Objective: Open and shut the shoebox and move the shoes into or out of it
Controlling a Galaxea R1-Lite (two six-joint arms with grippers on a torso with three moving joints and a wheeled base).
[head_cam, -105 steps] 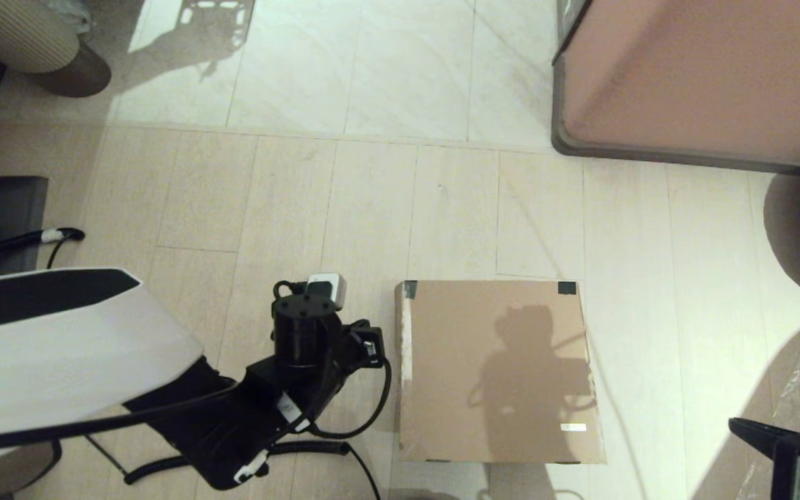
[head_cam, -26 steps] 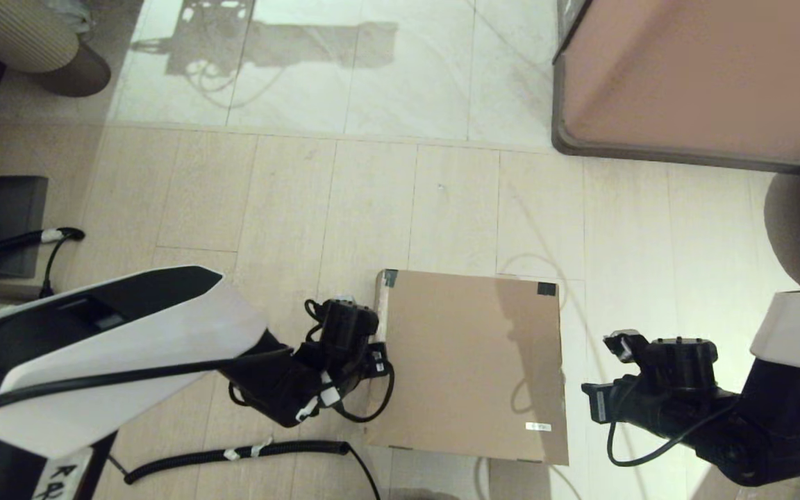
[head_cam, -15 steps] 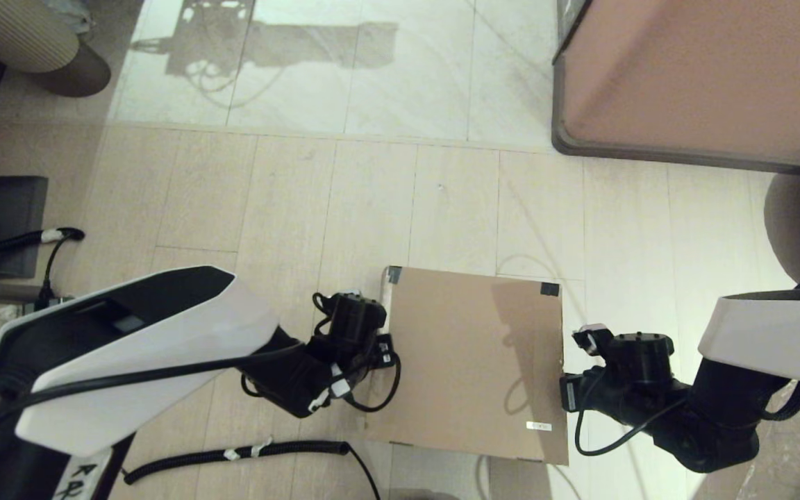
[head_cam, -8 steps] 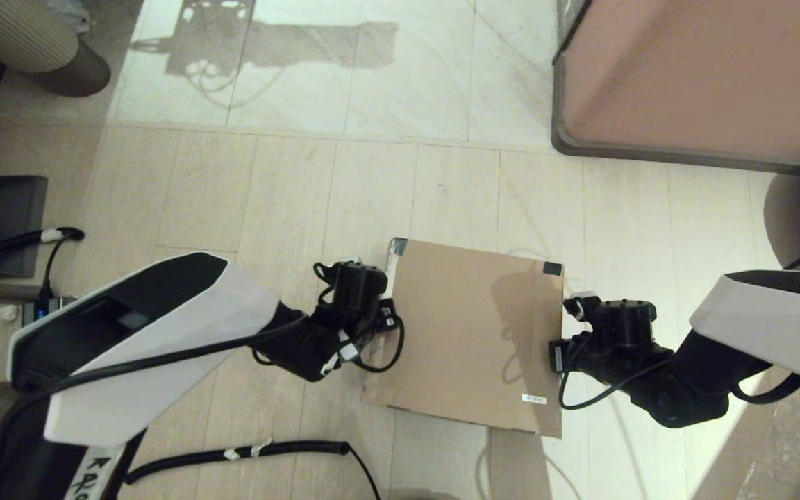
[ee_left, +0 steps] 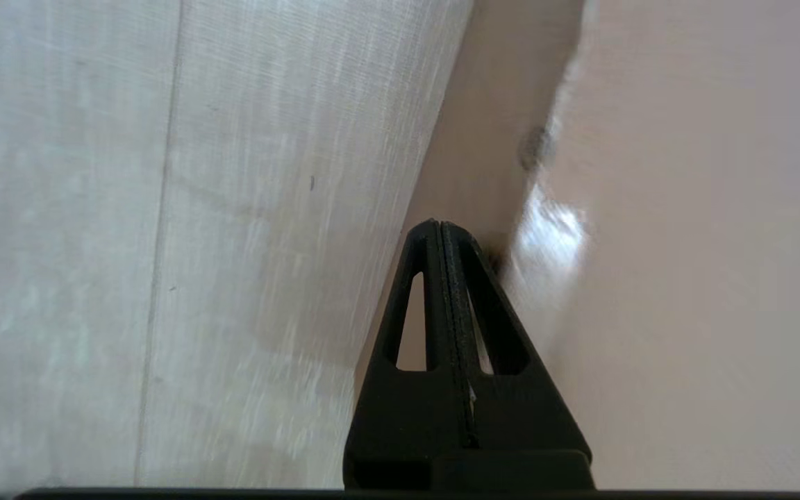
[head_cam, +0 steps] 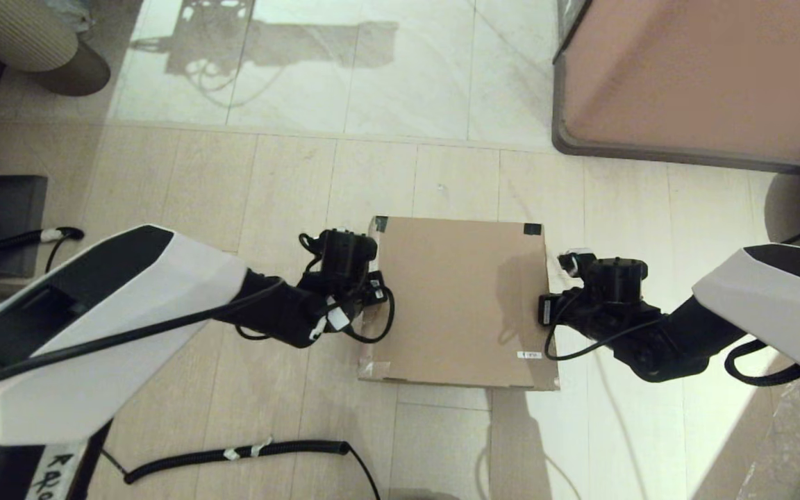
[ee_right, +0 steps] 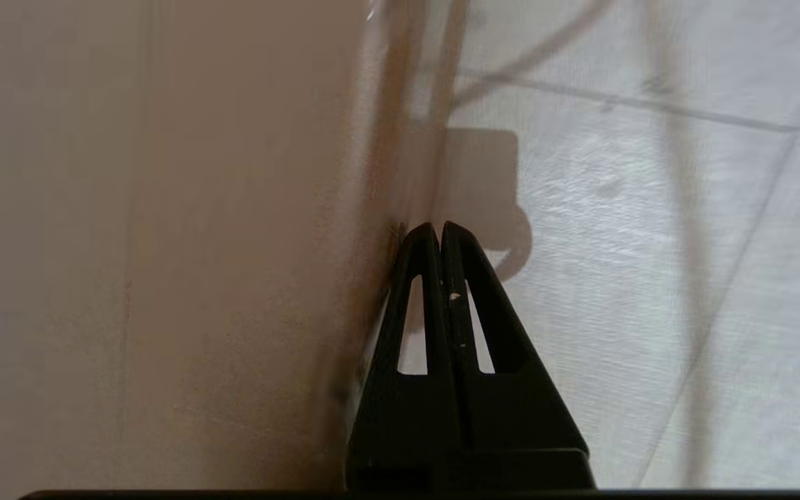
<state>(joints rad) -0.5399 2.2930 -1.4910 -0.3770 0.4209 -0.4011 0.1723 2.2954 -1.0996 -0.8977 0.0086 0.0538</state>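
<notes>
The shoebox point(head_cam: 455, 298) stands on the floor with its flap lid down, black tape point(head_cam: 380, 223) on its two far corners and a small white label point(head_cam: 529, 355) near the front right. My left gripper point(ee_left: 439, 226) is shut and empty, its tip against the box's left wall point(ee_left: 685, 278). My right gripper point(ee_right: 439, 228) is also shut and empty, its side against the box's right wall point(ee_right: 164, 278). In the head view the two wrists flank the box, the left gripper point(head_cam: 374, 292) on one side and the right gripper point(head_cam: 546, 307) on the other. The shoes are hidden.
A large pinkish-brown cabinet point(head_cam: 698, 76) stands at the back right. A coiled black cable point(head_cam: 233, 455) lies on the floor near me. A dark block point(head_cam: 1, 222) with a cable sits at the left, and a ribbed round base point(head_cam: 18, 31) at the far left corner.
The right arm has come in from the right to the box's side. Pressed between both shut grippers, the box has slid away from me and turned square.
</notes>
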